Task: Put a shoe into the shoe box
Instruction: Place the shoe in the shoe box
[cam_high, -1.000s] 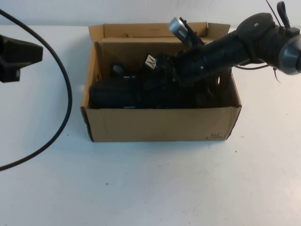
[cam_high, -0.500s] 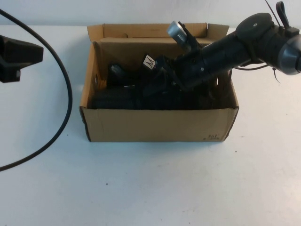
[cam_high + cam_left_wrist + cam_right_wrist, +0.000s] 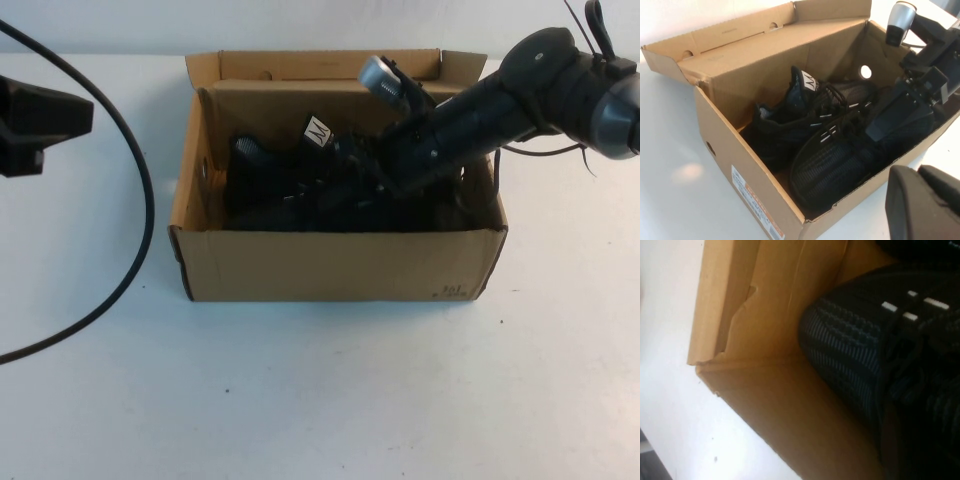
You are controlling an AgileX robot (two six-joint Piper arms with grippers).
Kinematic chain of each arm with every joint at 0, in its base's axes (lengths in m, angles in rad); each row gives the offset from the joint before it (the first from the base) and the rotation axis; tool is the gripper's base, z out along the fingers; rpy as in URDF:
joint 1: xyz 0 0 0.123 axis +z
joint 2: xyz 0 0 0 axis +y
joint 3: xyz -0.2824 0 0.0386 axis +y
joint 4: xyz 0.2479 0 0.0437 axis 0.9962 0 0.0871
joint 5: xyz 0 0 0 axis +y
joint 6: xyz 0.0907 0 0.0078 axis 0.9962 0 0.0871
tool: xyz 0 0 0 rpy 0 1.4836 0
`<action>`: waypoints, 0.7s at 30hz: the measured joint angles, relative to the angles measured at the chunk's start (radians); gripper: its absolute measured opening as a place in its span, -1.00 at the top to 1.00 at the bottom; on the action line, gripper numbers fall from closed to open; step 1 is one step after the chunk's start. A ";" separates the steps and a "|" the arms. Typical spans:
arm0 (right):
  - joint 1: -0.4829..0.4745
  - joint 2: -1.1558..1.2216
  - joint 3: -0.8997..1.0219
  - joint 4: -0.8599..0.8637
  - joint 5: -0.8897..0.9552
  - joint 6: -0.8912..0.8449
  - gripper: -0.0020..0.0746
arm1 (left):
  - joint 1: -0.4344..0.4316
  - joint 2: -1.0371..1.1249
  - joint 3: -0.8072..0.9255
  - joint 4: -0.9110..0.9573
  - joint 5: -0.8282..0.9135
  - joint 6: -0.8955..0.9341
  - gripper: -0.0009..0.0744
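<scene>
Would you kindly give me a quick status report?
Right gripper down inside shoe box, at the shoe. Left gripper parked off to the left. Second shoe alongside in box.

"M" on tongue tab [image 3: 317, 130] of shoe [image 3: 790, 120] in box

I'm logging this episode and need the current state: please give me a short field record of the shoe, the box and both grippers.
shoe: lying inside the box, along its front wall, beside its mate
shoe box: on the table, lid flap open at the back
right gripper: reaching down into the box at the shoe; fingers hidden
left gripper: parked at the table's left, away from the box
</scene>
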 joint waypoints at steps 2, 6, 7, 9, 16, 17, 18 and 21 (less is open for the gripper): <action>0.000 0.000 0.000 -0.002 0.000 -0.002 0.65 | 0.000 0.000 0.000 0.000 0.006 -0.001 0.98; 0.000 0.000 0.000 -0.006 0.000 -0.010 0.26 | 0.000 -0.018 0.000 -0.015 0.032 -0.001 0.98; 0.000 0.000 0.000 -0.006 0.000 -0.015 0.20 | 0.000 -0.029 0.000 -0.019 0.036 -0.001 0.98; 0.000 0.000 0.000 -0.008 0.000 -0.022 0.12 | 0.000 -0.056 0.000 -0.021 0.043 -0.001 0.98; 0.000 0.000 0.000 -0.015 -0.002 -0.049 0.06 | 0.000 -0.189 0.000 0.083 0.070 -0.017 0.98; 0.000 0.000 0.000 -0.015 -0.002 -0.049 0.06 | 0.000 -0.209 0.000 0.088 0.073 -0.026 0.98; 0.000 0.000 0.000 -0.020 -0.002 -0.049 0.05 | 0.000 -0.228 0.000 0.091 0.075 -0.034 0.98; 0.000 0.000 0.000 -0.061 -0.019 -0.018 0.02 | 0.000 -0.271 0.000 0.096 0.084 -0.043 0.98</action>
